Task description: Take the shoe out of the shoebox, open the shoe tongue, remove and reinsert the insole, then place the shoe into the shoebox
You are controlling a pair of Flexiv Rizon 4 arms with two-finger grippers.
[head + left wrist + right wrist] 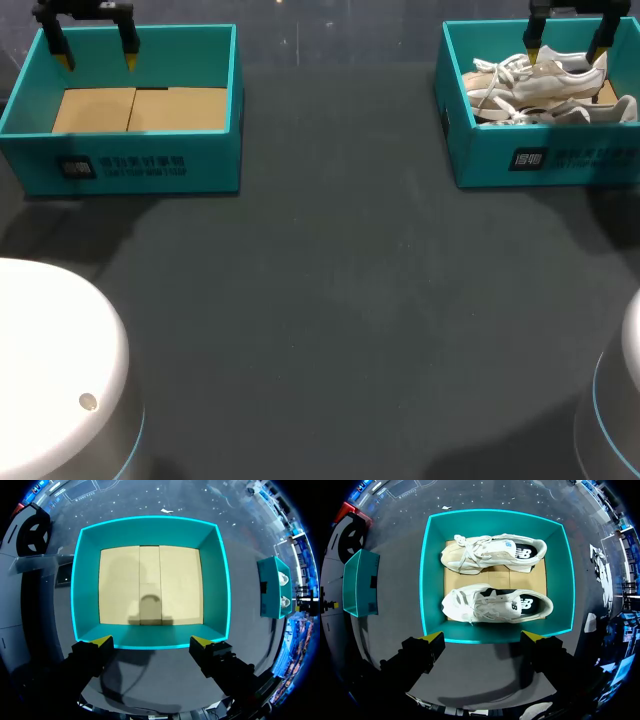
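Two white sneakers lie side by side in the teal shoebox [560,155] at the table's far right. In the right wrist view the nearer shoe [495,605] and the farther shoe [492,554] both sit upright, laces toward the left arm's side. My right gripper [483,637] hangs open above the near wall of this box [432,570], touching nothing. It shows over the shoes [540,85] in the head view as well [567,45]. My left gripper [97,55] hangs open over a second teal box [150,165] at the far left, which holds only a cardboard floor [150,585].
The dark table [330,300] stretches between the two boxes and toward the front. White rounded robot bases sit at the front left [50,370] and front right [625,400] corners. The left wrist view shows the shoe-filled box [274,587] off to the side.
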